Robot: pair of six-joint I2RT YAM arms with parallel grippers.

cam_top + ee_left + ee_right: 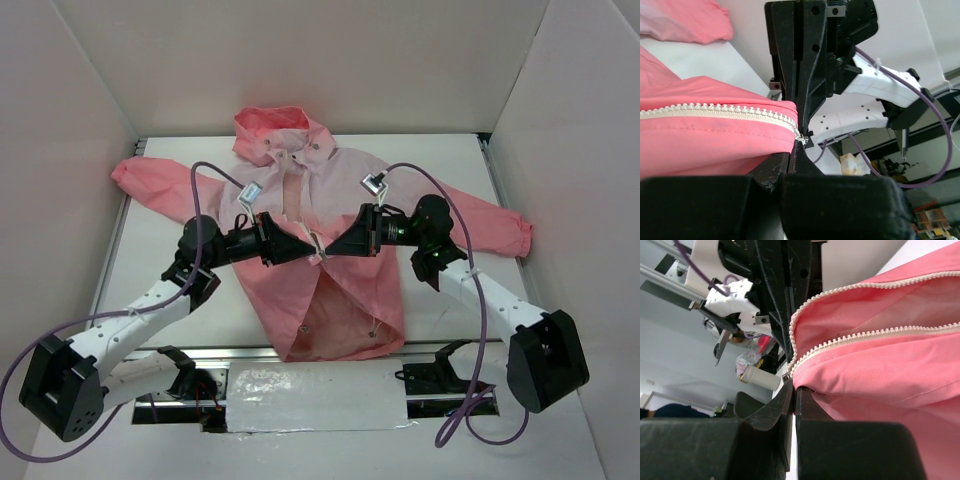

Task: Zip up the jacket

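Observation:
The pink hooded jacket (345,185) lies flat on the white table (160,265), hood at the far side and hem toward me. Both grippers meet over its front at mid-chest. My left gripper (306,250) is shut on the jacket's edge at the end of the white zipper (715,111), by the small metal slider (802,139). My right gripper (330,250) is shut on the jacket fabric (880,375) right beside the slider (786,377). In the right wrist view, two zipper tracks (865,337) spread apart away from the fingers. Below the grippers the front lies open.
White walls (80,150) enclose the table on three sides. A metal rail (250,355) and a silver taped patch (315,395) run along the near edge between the arm bases. Purple cables (215,170) loop above each wrist. The sleeves spread to both sides.

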